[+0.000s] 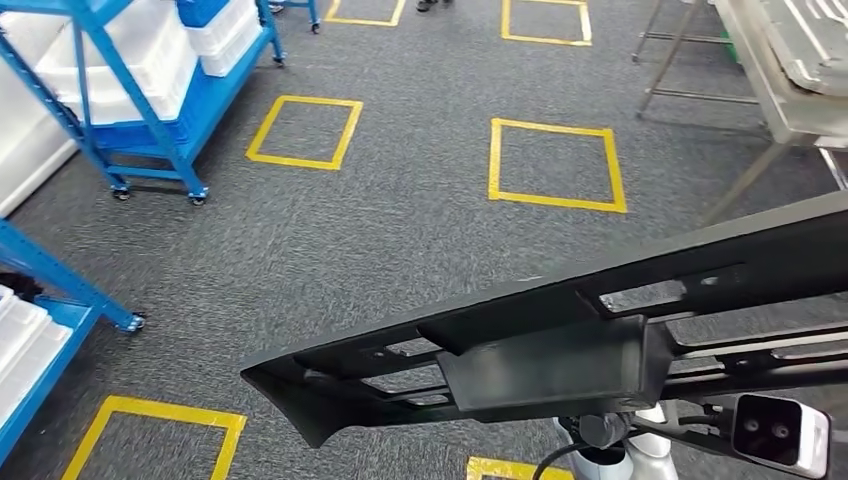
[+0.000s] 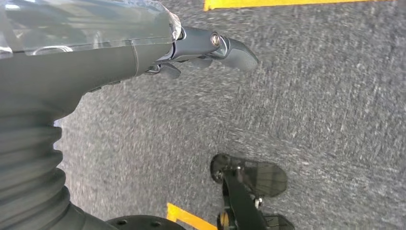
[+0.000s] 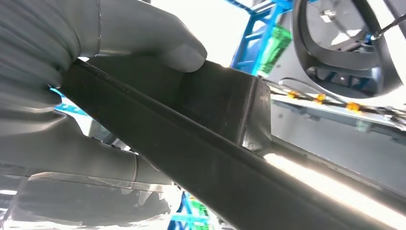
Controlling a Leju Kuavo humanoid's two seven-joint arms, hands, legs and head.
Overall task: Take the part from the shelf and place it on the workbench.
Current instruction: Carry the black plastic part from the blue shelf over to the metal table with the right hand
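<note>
Part (image 1: 560,350) hangs above the floor (image 1: 400,230), shelf (image 1: 140,90) far left.

The long black plastic part (image 1: 560,340) looks matt, with a faint sheen along its edges. The grey carpet floor (image 1: 400,230) is rough and speckled, marked with glossy yellow tape squares (image 1: 556,163). The blue-painted metal shelf (image 1: 150,120) holds smooth white plastic bins (image 1: 150,55).

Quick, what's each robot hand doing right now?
Left hand: holds nothing; open.
Right hand: closed, holding the black part.
</note>
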